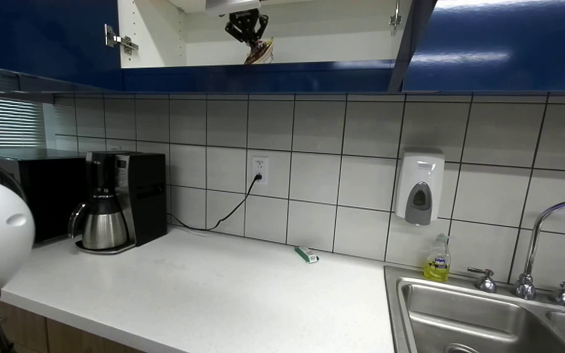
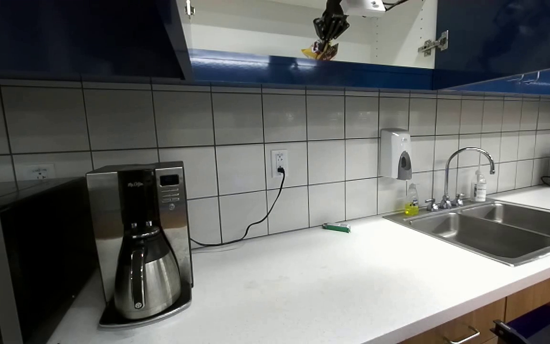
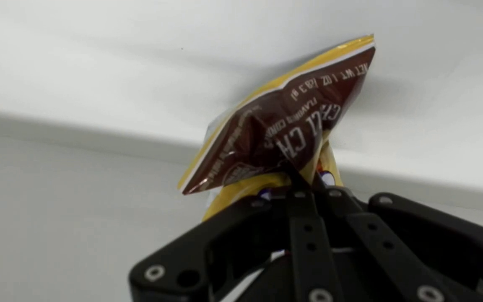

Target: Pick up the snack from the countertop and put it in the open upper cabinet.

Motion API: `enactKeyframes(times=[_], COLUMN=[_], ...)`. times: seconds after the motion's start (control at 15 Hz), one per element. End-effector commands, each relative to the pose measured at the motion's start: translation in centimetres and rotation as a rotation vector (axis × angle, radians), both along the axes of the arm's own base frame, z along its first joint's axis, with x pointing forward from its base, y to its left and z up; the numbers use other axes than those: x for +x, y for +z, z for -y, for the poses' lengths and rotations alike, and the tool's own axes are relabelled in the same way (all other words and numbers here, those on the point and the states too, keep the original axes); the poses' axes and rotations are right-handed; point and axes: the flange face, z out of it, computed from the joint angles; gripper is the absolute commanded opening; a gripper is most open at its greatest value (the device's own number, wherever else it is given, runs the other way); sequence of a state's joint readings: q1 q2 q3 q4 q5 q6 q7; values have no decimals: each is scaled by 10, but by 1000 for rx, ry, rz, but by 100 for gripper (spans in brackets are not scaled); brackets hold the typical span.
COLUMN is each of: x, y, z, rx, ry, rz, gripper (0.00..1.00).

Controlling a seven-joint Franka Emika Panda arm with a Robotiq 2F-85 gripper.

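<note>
The snack, a small crinkly packet in brown-red, yellow and whitish, shows in the wrist view (image 3: 266, 130) and in both exterior views (image 1: 263, 52) (image 2: 314, 51). My gripper (image 3: 306, 184) is shut on it, pinching its middle so the packet bunches up. In both exterior views the gripper (image 1: 254, 43) (image 2: 325, 40) points down inside the opening of the upper cabinet (image 1: 263, 79) (image 2: 303, 70), just above its blue front edge. The packet's lowest part is near that edge; I cannot tell whether it touches the cabinet floor. The white countertop (image 1: 243, 294) (image 2: 313, 282) lies below.
Blue doors (image 1: 42, 44) (image 2: 509, 38) with metal hinges stand open beside the opening. Below are a coffee machine (image 1: 140, 196) (image 2: 141, 239), a green-and-white item (image 1: 307, 254) (image 2: 336, 227), a soap dispenser (image 1: 420, 186) (image 2: 396, 154) and a steel sink (image 1: 395, 304) (image 2: 513, 260).
</note>
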State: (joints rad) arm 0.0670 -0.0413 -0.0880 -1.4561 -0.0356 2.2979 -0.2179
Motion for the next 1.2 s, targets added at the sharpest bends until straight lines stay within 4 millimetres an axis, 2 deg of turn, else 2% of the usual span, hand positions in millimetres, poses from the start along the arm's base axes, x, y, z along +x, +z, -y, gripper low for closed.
enactKeyframes(times=[0.0,0.13,0.6,0.73,1.13], x=[7,7,-2,-7,-28], y=[6,5,9,10,15], z=[5,6,17,24,40], rx=[12,14,19,24,33], ry=[-1,-7,-20,-25,-37], rz=[-22,-25,-15,-14,-9], gripper=[26,33,88,100,100])
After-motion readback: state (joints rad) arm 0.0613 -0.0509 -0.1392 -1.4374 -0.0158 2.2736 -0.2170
